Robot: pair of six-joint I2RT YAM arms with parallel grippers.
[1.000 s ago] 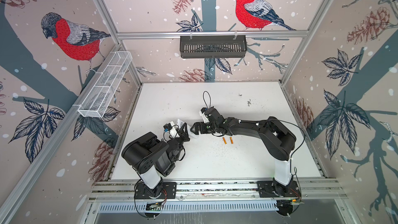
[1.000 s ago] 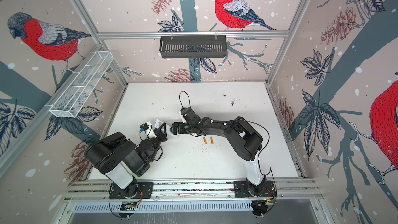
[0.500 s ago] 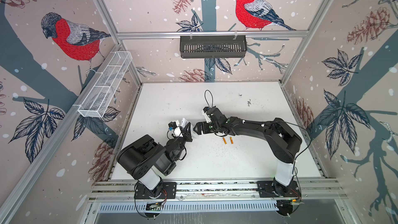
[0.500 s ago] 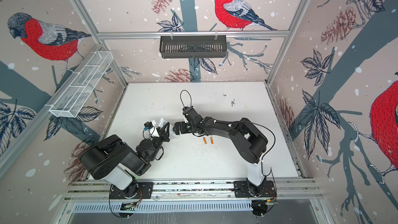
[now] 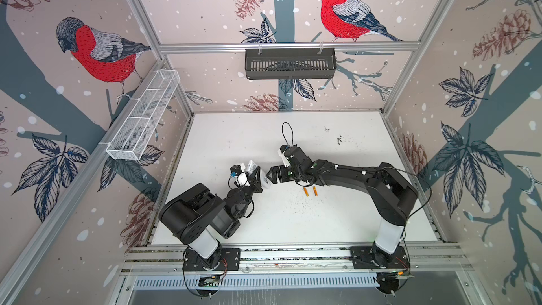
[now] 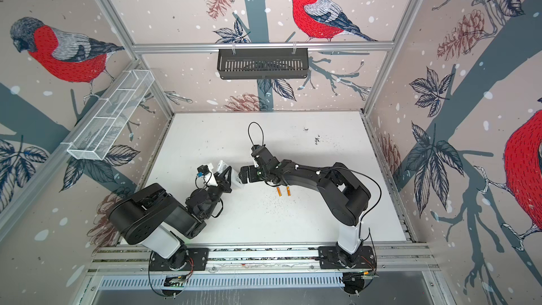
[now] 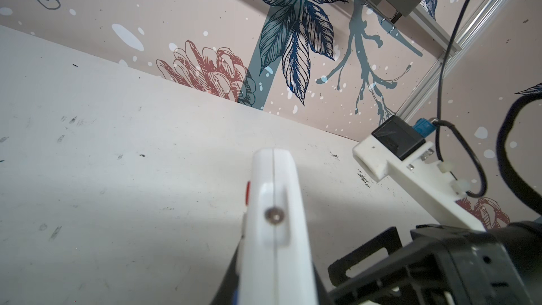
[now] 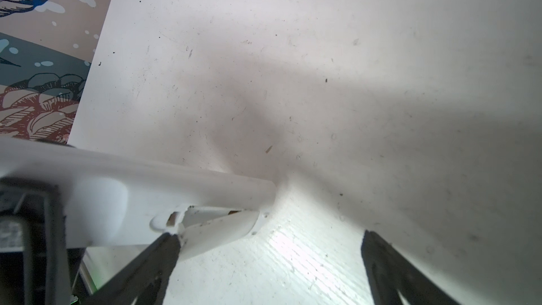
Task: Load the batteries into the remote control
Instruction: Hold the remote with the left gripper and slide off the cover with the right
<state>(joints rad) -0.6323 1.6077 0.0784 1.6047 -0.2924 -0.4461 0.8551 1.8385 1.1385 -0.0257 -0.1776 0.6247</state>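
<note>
Left gripper (image 5: 258, 176): clamped narrow on the remote control (image 5: 252, 167), gripping it near its middle.
Remote control: white and held tilted, with one end toward the back wall and the other toward the right gripper (image 5: 272, 173). The left wrist view shows it edge-on (image 7: 275, 224), a red button at one side. Whether its lower end rests on the table (image 5: 352, 215) cannot be told.
Right gripper: jaws spread wide with nothing between them, facing the remote's nearer end.
Fingers (image 8: 152, 265): in the right wrist view one dark tip meets the edge of the battery cover (image 8: 220, 227). The other stands well apart over bare table.
Battery cover: white, slightly ajar on the remote's back, with a thin gap showing.
Batteries (image 5: 306, 192): two orange cylinders lying side by side on the table by the right arm's wrist in both top views, apart from the remote and touched by neither gripper.
Table: white, scuffed, with dark specks.
</note>
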